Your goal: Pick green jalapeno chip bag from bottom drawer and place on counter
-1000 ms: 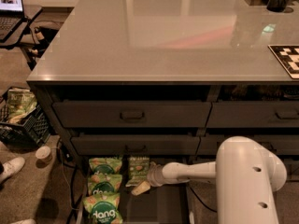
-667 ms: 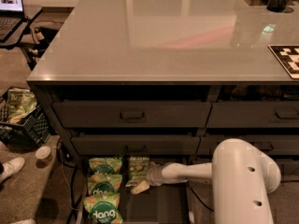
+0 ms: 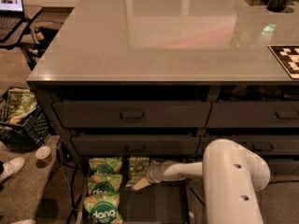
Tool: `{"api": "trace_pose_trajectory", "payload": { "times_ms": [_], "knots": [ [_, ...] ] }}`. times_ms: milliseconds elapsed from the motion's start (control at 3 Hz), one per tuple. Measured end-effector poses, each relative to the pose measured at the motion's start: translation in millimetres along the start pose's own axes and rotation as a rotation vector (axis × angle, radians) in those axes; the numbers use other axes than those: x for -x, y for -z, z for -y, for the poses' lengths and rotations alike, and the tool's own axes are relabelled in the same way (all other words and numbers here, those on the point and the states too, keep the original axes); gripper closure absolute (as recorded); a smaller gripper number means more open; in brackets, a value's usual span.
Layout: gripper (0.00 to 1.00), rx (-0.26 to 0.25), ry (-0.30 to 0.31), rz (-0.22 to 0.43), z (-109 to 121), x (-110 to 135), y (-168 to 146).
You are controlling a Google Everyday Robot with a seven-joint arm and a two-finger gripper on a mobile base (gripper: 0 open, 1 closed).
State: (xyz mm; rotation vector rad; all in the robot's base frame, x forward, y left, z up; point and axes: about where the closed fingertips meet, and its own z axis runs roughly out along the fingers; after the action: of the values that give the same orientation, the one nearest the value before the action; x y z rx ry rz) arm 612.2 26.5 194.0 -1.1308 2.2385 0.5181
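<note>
While the claw (image 3: 139,184) hangs low in the open bottom drawer (image 3: 159,205), under the front edge of the desk (image 3: 163,41) and a little left of its middle, you are in the grasp step of the task. The claw's tip lies against the lower edge of the green jalapeno chip bag (image 3: 138,165), which rests at the back of the drawer, just beneath the drawer front above it. Whether the claw is apart, together or clamped on the bag, you cannot tell from this view.

As I judge it, your next move calls for a sure hold on that bag alone. Then lift up and outward, clear of the upper drawer fronts, before you carry it over the desk's front edge and set it down on top.

The drawer also holds three brighter dang bags (image 3: 103,186) in a row along its left side. The rearmost lies just beside the olive bag, so keep off them.
</note>
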Motion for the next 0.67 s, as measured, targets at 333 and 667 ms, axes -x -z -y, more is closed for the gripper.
{"api": "trace_pose_trajectory", "payload": {
  "times_ms": [333,667],
  "knots": [
    [0.06,-0.022,-0.019,-0.011,10.5,-5.4,-7.8],
    [0.14,-0.043,-0.038,-0.02,20.4,-10.6,-13.5]
  ]
}}
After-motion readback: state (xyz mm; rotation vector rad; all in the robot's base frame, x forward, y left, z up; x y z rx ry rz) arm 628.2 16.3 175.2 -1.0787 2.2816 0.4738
